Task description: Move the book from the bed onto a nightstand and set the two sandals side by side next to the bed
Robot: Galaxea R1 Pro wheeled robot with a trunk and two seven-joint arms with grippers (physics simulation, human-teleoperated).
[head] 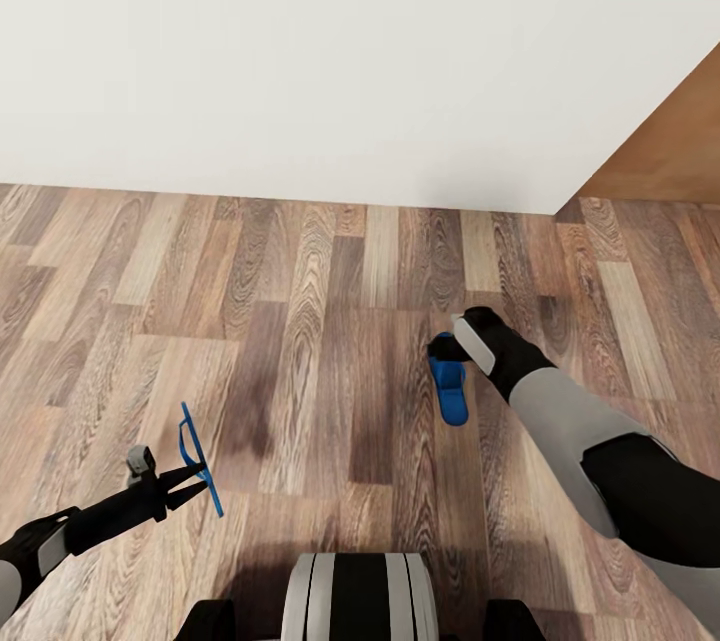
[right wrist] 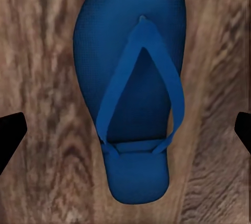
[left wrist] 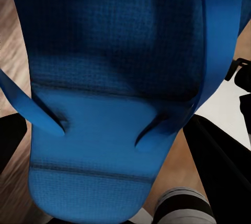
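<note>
Two blue sandals, one in hand and one on the boards: the left gripper (head: 190, 481) pinches the first sandal (head: 198, 456) by its heel end, fingers closed on the sole so it stands on edge, tilted, above the wood-plank floor (head: 300, 321) at the lower left of the head view. The left wrist view presses close to that sandal (left wrist: 115, 130), its textured sole and strap ends shown large, with bits of floor and the robot's body at the margins.

The right gripper (head: 450, 346) hangs over the second sandal (head: 452, 396), which lies flat on the floor, well apart from the first. The right wrist view looks straight down on this sandal (right wrist: 133, 93), strap up, and both dark fingertips (right wrist: 10, 132) stand wide apart on either side of it, touching nothing.

Beyond the floor, the head view takes in the white wall (head: 300, 51) and a brown wooden panel (head: 675, 146) at the right edge.
</note>
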